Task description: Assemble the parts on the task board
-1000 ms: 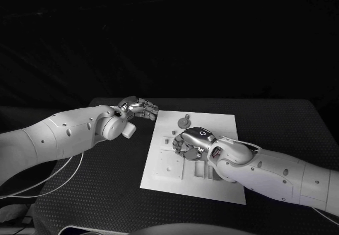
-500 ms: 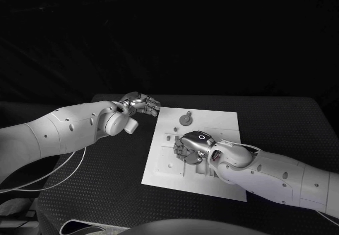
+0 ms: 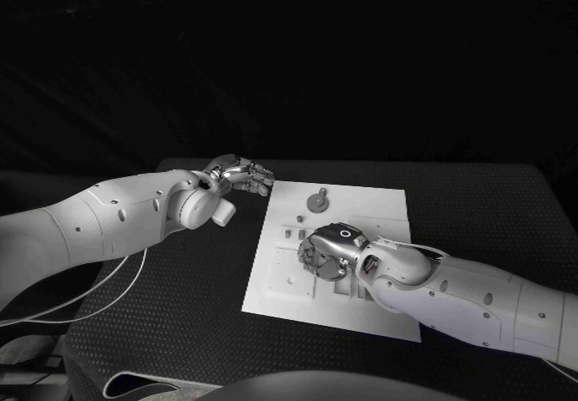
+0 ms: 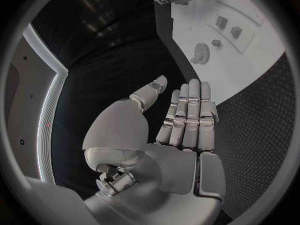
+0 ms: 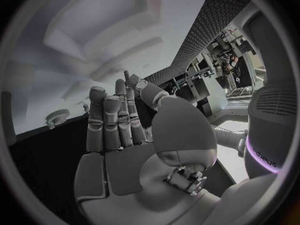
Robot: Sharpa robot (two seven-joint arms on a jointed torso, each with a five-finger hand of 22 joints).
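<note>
Black table [image 3: 482,217] bears white task board [image 3: 373,209].

- The black table [image 3: 482,209] has a finely textured top, like a rubber mat with small dots.
- Behind the table the background is fully dark, with no wall visible.
- Thin pale cables [image 3: 114,292] hang in loops over the table's left edge.

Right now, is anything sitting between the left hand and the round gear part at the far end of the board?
Nothing visible. The left hand hovers open over the black table, just off the board's far left corner, and the gear lies on bare white plate beyond that edge. The right hand works nearer, mid-board.
</note>
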